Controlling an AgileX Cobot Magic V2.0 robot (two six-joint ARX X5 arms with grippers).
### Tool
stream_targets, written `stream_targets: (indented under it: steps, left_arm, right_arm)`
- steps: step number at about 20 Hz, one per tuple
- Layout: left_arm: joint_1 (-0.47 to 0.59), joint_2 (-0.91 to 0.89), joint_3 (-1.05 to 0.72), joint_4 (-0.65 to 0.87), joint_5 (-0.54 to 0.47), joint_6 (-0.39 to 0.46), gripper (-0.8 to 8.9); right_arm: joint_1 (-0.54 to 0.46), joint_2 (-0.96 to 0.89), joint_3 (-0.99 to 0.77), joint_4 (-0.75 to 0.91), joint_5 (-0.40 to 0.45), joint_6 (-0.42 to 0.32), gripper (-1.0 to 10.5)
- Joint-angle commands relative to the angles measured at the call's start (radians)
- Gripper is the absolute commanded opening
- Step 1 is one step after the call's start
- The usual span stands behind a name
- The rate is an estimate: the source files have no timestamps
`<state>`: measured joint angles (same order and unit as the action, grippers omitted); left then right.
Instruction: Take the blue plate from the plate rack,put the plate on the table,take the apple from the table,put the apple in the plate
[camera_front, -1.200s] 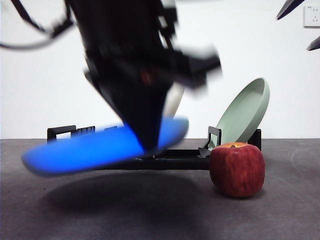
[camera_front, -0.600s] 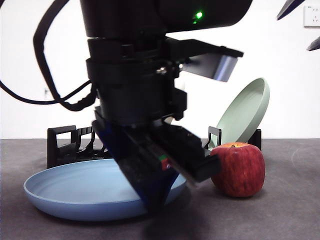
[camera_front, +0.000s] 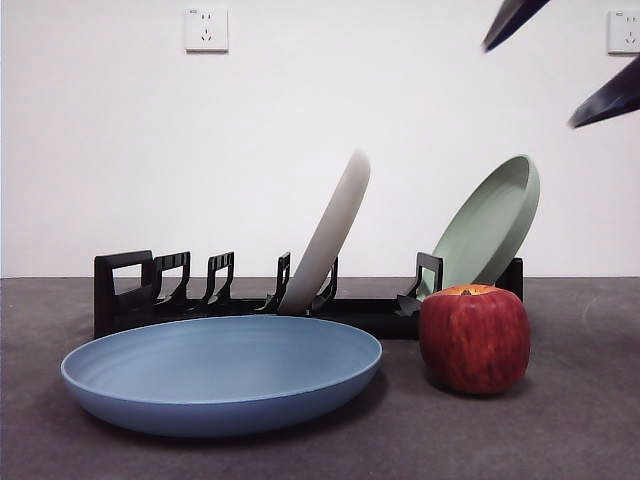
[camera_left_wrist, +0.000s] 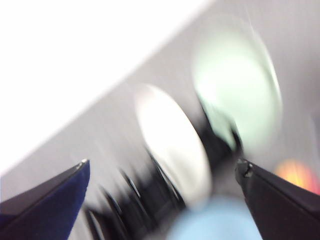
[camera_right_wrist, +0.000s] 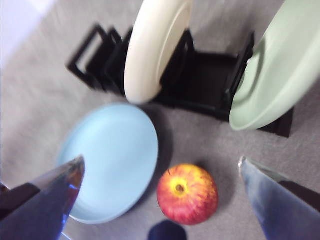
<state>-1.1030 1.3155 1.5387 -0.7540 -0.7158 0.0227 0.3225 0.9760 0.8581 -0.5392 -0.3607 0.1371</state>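
Observation:
The blue plate (camera_front: 220, 375) lies flat on the table (camera_front: 560, 440) in front of the plate rack (camera_front: 130, 290). The apple (camera_front: 474, 338) stands to its right, close to its rim. My right gripper (camera_front: 530, 87) is open and empty, high above the apple; only its tips show at the front view's top right. The right wrist view shows its open gripper (camera_right_wrist: 160, 162) over the apple (camera_right_wrist: 187, 194), the blue plate (camera_right_wrist: 112, 160) and the rack (camera_right_wrist: 200, 90). My left gripper (camera_left_wrist: 162, 170) is open and empty in a blurred view, with the blue plate (camera_left_wrist: 215, 222) below it.
A cream-white plate (camera_front: 325, 235) leans in the middle of the rack and a pale green plate (camera_front: 490, 225) leans at its right end, behind the apple. A white wall stands behind the rack.
The left arm let go of the blue plate and rose out of the front view. The plate now rests flat on the table. The right gripper's tips have come lower.

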Motion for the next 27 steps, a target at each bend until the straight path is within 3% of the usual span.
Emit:
stream_targets:
  steps: [1,8,17,18,21,27]
  left_arm:
    - [0.037,-0.052,0.145,-0.002,-0.006,0.068,4.91]
    - [0.119,-0.157,0.414,-0.013,-0.016,0.165,4.90]
    - [0.124,-0.172,0.415,-0.161,-0.018,0.165,4.90]
    - [0.124,-0.172,0.415,-0.174,-0.018,0.164,4.90]
    - [0.124,-0.172,0.415,-0.184,-0.033,0.164,4.90]
    - [0.131,-0.172,0.415,-0.191,-0.105,0.165,4.90]
  right_arm:
    - [0.087,0.044,0.005,0.000,0.091,-0.035,5.7]
    - [0.274,0.293,0.006,-0.007,0.333,-0.072,5.7]
    - [0.281,0.589,0.007,0.109,0.341,-0.093,5.5]
    - [0.281,0.595,0.007,0.108,0.341,-0.090,4.4]
    - [0.281,0.593,0.007,0.106,0.340,-0.090,-0.3]
    - [0.306,0.561,0.044,0.105,0.333,-0.033,-0.1]
